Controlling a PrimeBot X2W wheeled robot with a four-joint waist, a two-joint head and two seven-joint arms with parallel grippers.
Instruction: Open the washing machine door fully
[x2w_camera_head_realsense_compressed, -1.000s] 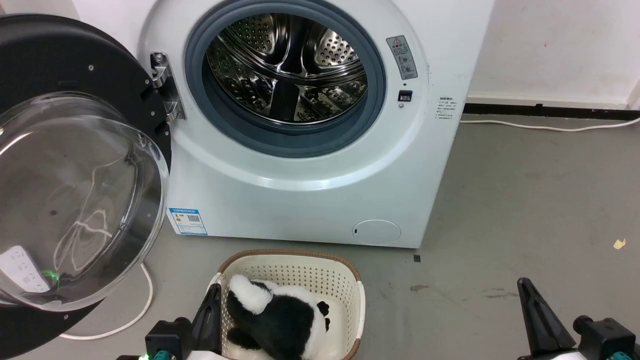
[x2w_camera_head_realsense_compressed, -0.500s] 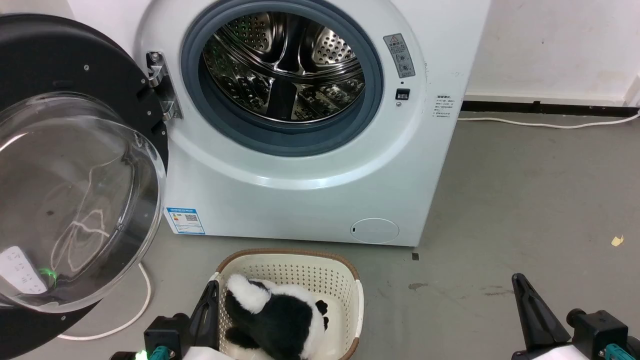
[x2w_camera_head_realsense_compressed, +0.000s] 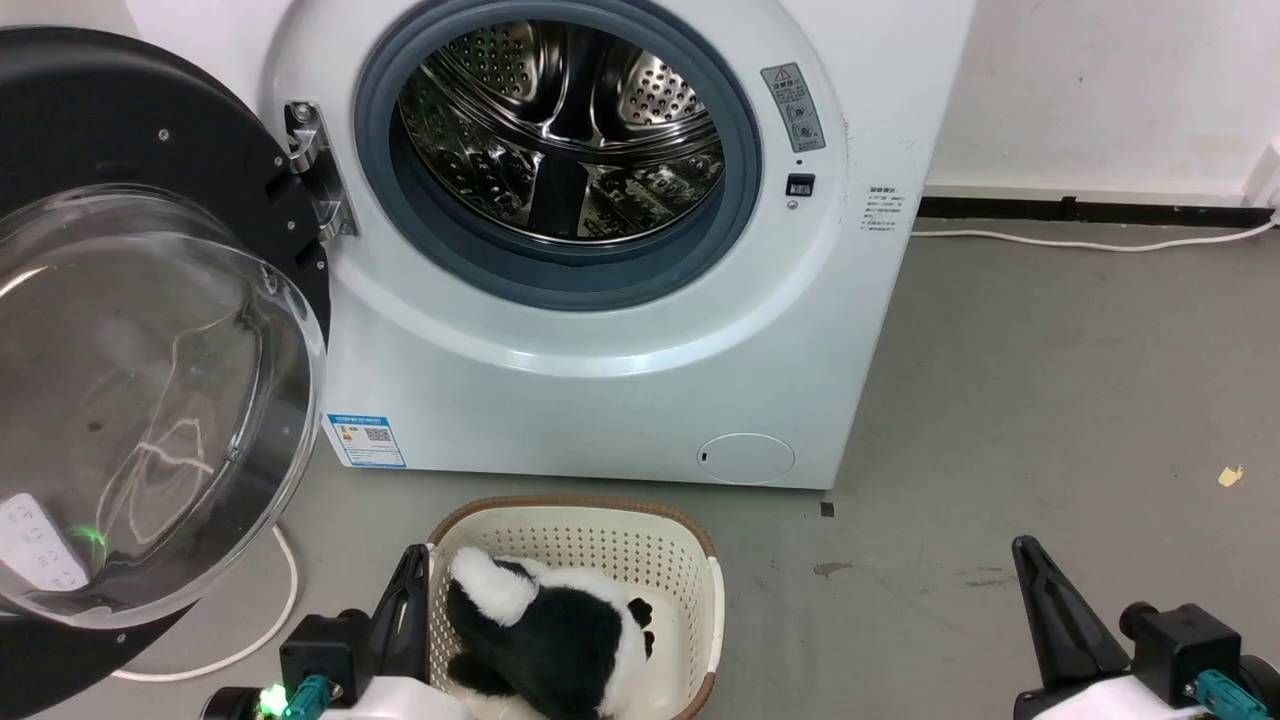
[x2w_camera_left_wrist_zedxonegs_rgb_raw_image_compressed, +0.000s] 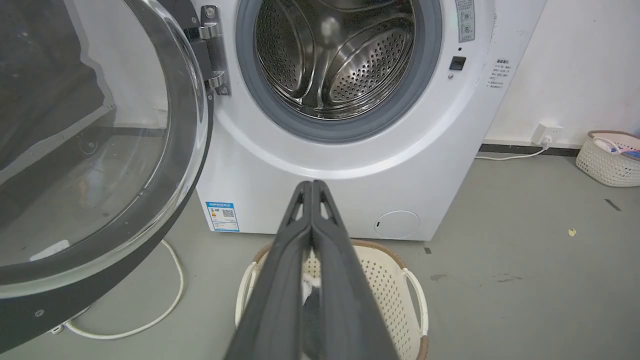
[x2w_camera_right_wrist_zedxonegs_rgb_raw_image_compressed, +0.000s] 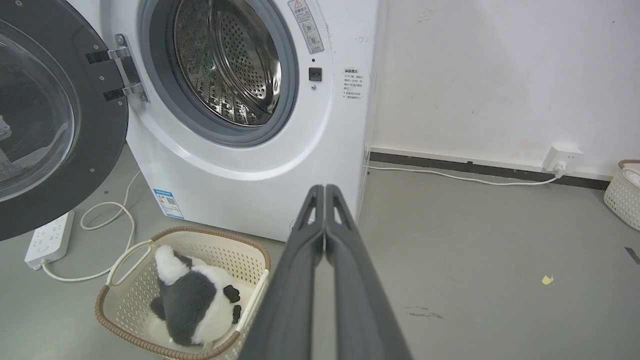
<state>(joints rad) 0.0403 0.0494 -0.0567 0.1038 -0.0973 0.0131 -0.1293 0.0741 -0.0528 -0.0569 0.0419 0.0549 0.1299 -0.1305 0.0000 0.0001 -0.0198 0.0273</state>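
Left pincer (x2w_camera_head_realsense_compressed: 413, 572), its two long dark fingers pressed together and holding nothing, rises at the lower left of the head view. It stands just beside a cream perforated plastic basket with a brown rim (x2w_camera_head_realsense_compressed: 600, 530), where a black-and-white plush toy (x2w_camera_head_realsense_compressed: 545, 635) lies. At the lower right, the right pincer (x2w_camera_head_realsense_compressed: 1030, 560) is likewise pressed together and empty, above the grey floor (x2w_camera_head_realsense_compressed: 1050, 380). The large round washing machine door (x2w_camera_head_realsense_compressed: 150, 400), a glossy black ring around a bulging clear glass bowl, hangs swung wide to the left of the white front-loading washing machine (x2w_camera_head_realsense_compressed: 600, 400). It is carried on a metal hinge (x2w_camera_head_realsense_compressed: 315, 170), and the grey-rimmed steel drum (x2w_camera_head_realsense_compressed: 560, 120) is exposed.

From the left wrist, the joined fingers point at the machine's lower front, above the basket. The open door takes up the left side, and a white cable (x2w_camera_left_wrist_zedxonegs_rgb_raw_image_compressed: 170, 280) loops on the floor beneath it. A second pale basket (x2w_camera_left_wrist_zedxonegs_rgb_raw_image_compressed: 610, 155) sits by the wall at far right.

From the right wrist, the joined fingers point toward the machine's right corner. A white power strip (x2w_camera_right_wrist_zedxonegs_rgb_raw_image_compressed: 50, 240) lies on the floor below the open door, and a small yellow scrap (x2w_camera_right_wrist_zedxonegs_rgb_raw_image_compressed: 547, 280) lies well apart on the right.
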